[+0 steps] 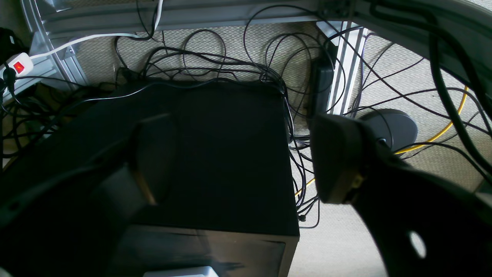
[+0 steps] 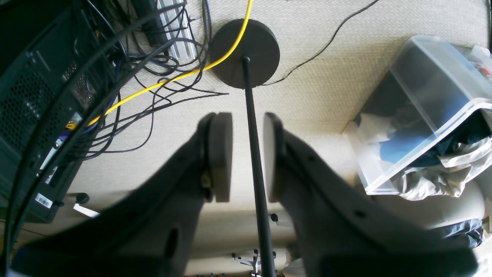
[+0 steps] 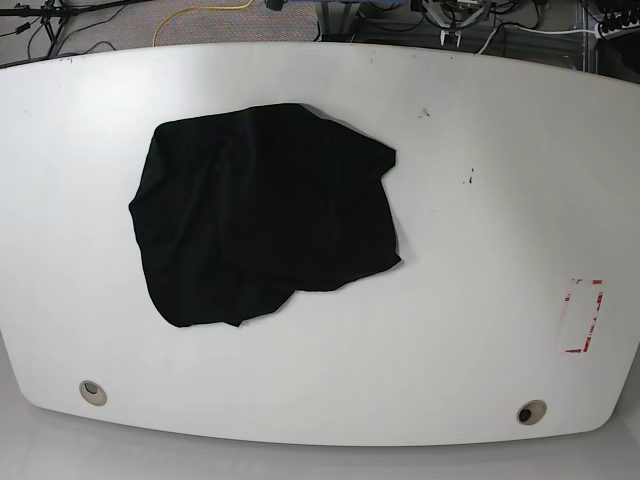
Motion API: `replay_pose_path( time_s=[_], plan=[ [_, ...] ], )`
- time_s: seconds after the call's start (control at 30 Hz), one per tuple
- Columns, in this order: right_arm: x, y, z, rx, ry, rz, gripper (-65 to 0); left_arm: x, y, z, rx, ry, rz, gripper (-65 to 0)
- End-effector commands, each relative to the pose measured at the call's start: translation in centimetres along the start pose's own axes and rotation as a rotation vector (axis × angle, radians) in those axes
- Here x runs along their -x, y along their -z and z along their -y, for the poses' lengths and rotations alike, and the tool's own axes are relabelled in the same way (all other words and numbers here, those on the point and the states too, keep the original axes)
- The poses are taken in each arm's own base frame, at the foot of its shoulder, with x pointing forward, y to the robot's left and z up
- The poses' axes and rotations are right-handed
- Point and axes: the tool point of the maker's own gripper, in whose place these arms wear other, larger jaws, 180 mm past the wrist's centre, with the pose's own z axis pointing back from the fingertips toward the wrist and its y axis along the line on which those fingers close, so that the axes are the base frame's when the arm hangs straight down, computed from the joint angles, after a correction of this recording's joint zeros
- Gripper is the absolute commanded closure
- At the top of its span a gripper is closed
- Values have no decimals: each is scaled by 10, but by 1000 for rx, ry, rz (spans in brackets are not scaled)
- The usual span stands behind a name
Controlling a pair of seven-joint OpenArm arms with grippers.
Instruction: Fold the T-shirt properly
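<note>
- You are looking at the black T-shirt (image 3: 262,212) lying crumpled on the white surface (image 3: 480,250), toward the left half of the base view and a bit toward the far edge.
- No arm is showing in the base view, so both arms are sitting off the surface, well apart from the shirt.
- The shirt is lying on the side where your right arm works, so I think the right arm is the nearer one.
- Your right gripper (image 2: 248,156) is pointing down at the floor with its pads a little apart and nothing between them; the thin black pole (image 2: 256,181) is only standing behind the gap.
- Your left gripper (image 1: 234,161) is standing wide apart, holding nothing, over a black box (image 1: 215,154) and wires on the floor.
- The shirt's long side is running from its far right corner to its far left corner.
- No fold is done yet, I think.
</note>
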Motion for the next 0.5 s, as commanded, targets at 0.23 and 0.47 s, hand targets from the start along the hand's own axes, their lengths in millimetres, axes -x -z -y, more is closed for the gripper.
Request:
replay_pose_path(
  time_s=[0.23,0.47],
  plan=[
    [9,0,0,0,-1,-20,-113,0,0,-5,-10,10,0,-376],
    [10,0,1,4,1,-22,-95,-2,0,-6,-15,17,5,-378]
  ],
)
